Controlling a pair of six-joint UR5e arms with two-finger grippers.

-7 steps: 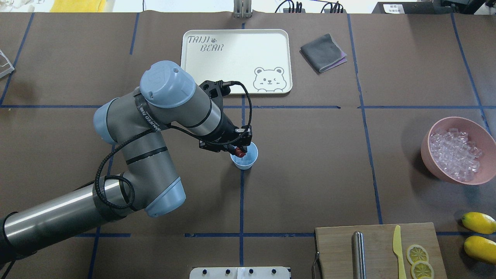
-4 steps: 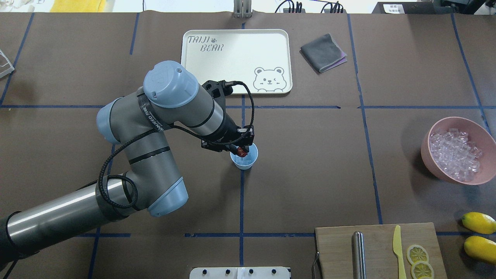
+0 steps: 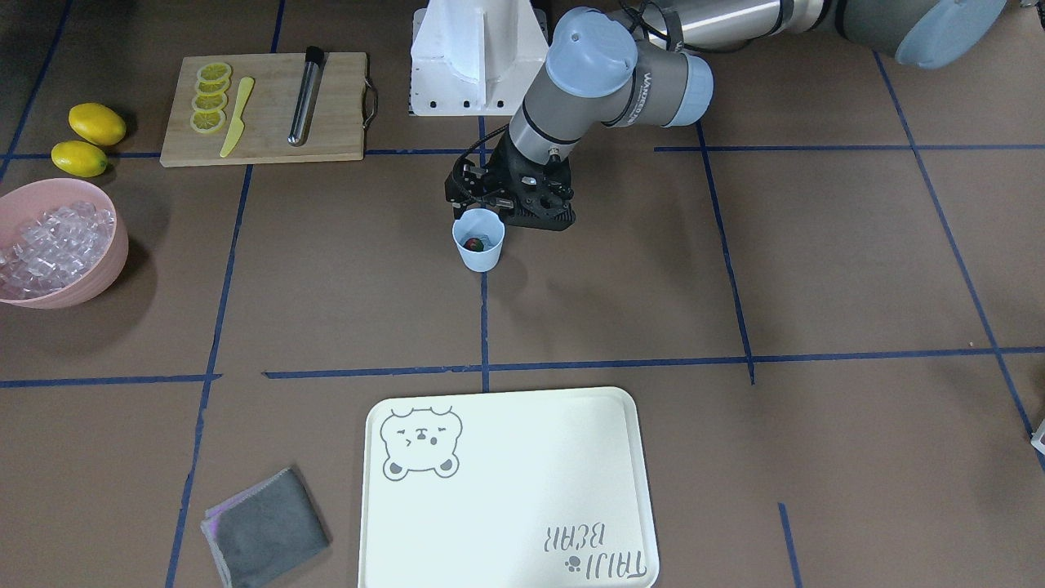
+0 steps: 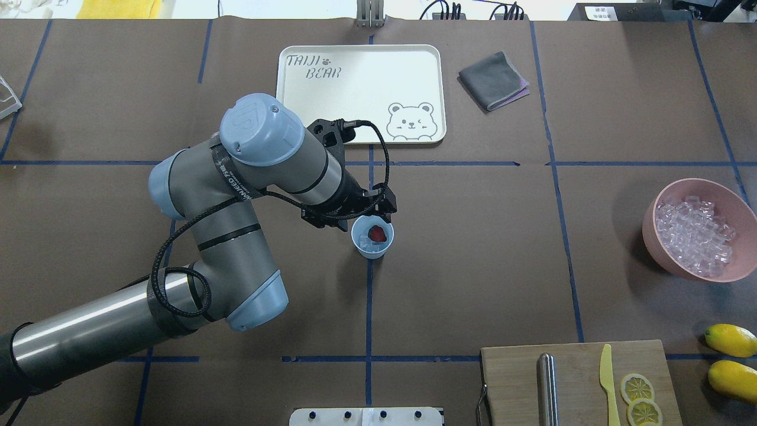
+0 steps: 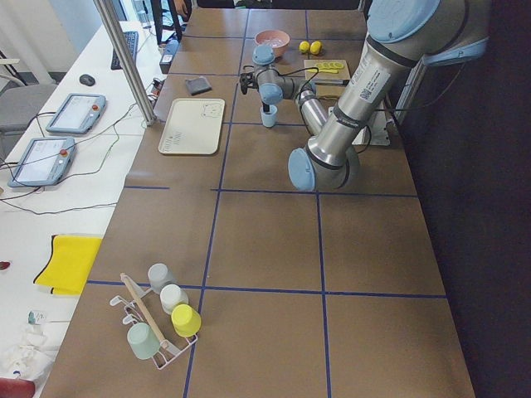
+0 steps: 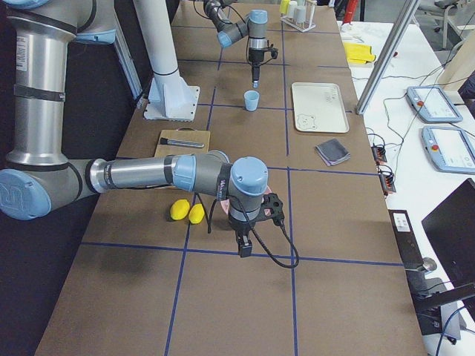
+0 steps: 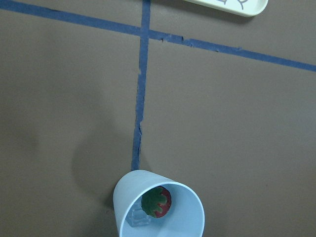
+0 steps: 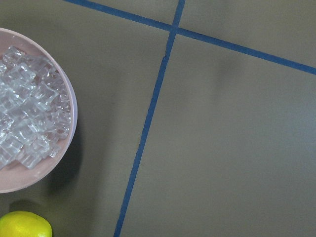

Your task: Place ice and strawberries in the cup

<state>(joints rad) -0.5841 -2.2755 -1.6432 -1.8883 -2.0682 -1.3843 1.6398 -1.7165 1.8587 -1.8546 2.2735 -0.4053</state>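
The pale blue cup stands upright at the table's middle and also shows in the front view. The strawberry lies inside the cup, green top up in the left wrist view, beside a clear ice chunk. My left gripper hovers just over the cup's far rim, open and empty. More ice fills the pink bowl at the right. My right gripper shows only in the right side view, near that bowl; I cannot tell whether it is open or shut.
A cream bear tray and a folded grey cloth lie at the far side. A cutting board with a yellow knife, a metal rod and lemon slices sits near right. Two lemons lie beside it.
The strawberry left my left gripper and now lies in the cup. The left gripper opened and drew back slightly from over the cup.
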